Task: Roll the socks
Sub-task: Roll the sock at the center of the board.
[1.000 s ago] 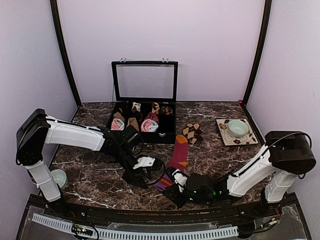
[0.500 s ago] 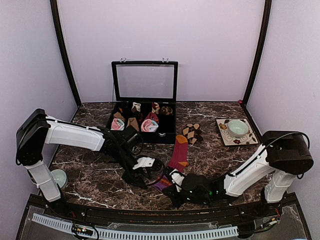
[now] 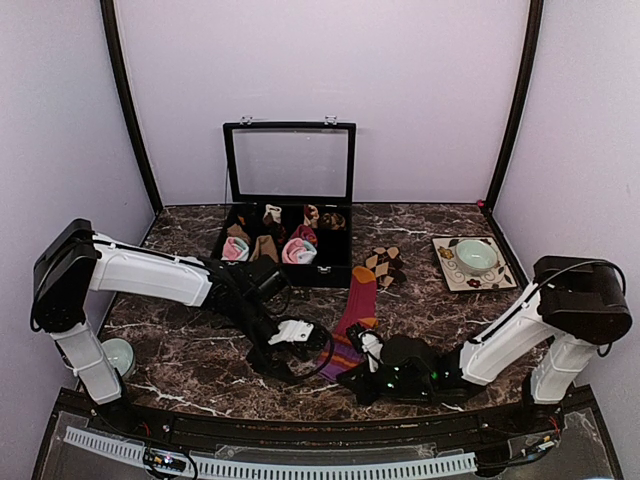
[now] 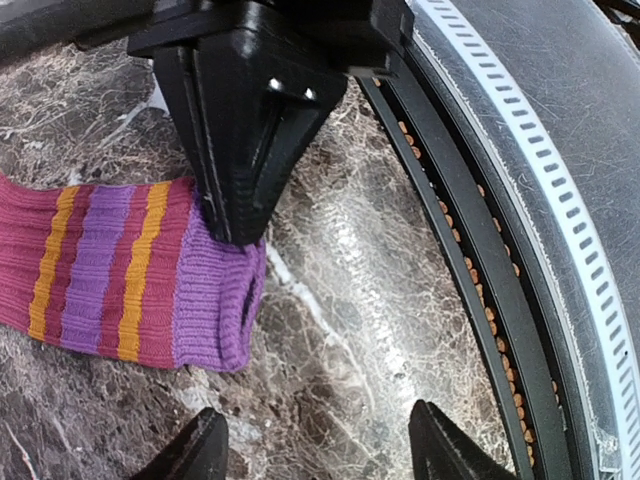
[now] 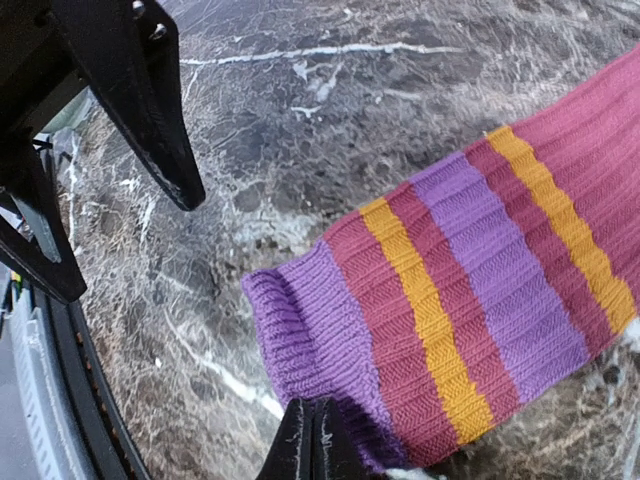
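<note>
The long magenta sock (image 3: 357, 308) lies flat on the marble, orange toe far, purple cuff (image 5: 320, 340) near. My right gripper (image 5: 312, 440) is shut, its fingertips pinching the cuff's near edge; it shows as a black wedge (image 4: 245, 170) in the left wrist view, tip on the cuff (image 4: 215, 300). My left gripper (image 4: 320, 445) stands open just left of the cuff, with only bare marble between its fingers. From above, the left gripper (image 3: 272, 358) and right gripper (image 3: 350, 372) flank the cuff. The brown-and-beige diamond socks (image 3: 385, 265) lie beyond the toe.
A black compartment box (image 3: 335, 272) with raised glass lid (image 3: 290, 162) stands at the back, small sock rolls (image 3: 298, 250) inside. A patterned plate (image 3: 448, 270) with a green bowl (image 3: 476, 255) sits at the right. Another bowl (image 3: 118, 352) sits near left. The table's front rail (image 4: 520, 250) runs close by.
My right gripper has closed onto the cuff's edge, and the cuff end has shifted slightly right. The left gripper has widened a little and moved slightly.
</note>
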`<action>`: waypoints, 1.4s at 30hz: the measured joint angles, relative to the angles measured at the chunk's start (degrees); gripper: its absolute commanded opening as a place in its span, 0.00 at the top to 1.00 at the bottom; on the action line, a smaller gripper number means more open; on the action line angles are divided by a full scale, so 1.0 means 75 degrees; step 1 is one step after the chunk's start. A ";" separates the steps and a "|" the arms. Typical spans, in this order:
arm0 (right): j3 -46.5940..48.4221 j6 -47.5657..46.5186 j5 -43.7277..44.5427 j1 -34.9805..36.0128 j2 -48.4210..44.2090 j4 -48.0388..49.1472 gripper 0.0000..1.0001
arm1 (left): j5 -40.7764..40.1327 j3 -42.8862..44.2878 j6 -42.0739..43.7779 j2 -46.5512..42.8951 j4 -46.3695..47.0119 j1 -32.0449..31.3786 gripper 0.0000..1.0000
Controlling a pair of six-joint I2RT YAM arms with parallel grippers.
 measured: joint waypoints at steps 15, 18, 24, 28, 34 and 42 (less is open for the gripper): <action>-0.0525 0.1221 -0.1393 -0.0460 -0.0254 0.1035 1.00 | -0.0729 0.0787 0.0679 0.0819 0.0361 -0.0714 0.55; -0.0525 0.1349 -0.1475 -0.0519 -0.0254 0.1102 0.98 | -0.0775 0.0787 0.0758 0.0912 0.0396 -0.0784 0.56; -0.0577 0.1434 -0.1472 -0.0527 -0.0268 0.1125 0.88 | -0.0950 0.0787 0.0801 0.0985 0.0568 -0.0790 0.64; -0.0644 0.1425 -0.1457 -0.0527 -0.0396 0.1058 0.86 | -0.1043 0.0787 0.0796 0.1014 0.0752 -0.0790 0.69; -0.0673 0.1419 -0.1443 -0.0527 -0.0530 0.1026 0.80 | -0.1064 0.0787 0.0804 0.1204 0.0787 -0.0804 0.65; -0.0787 0.1317 -0.1274 -0.0527 -0.0764 0.0731 0.75 | -0.1174 0.0787 0.0860 0.1230 0.0688 -0.0810 0.78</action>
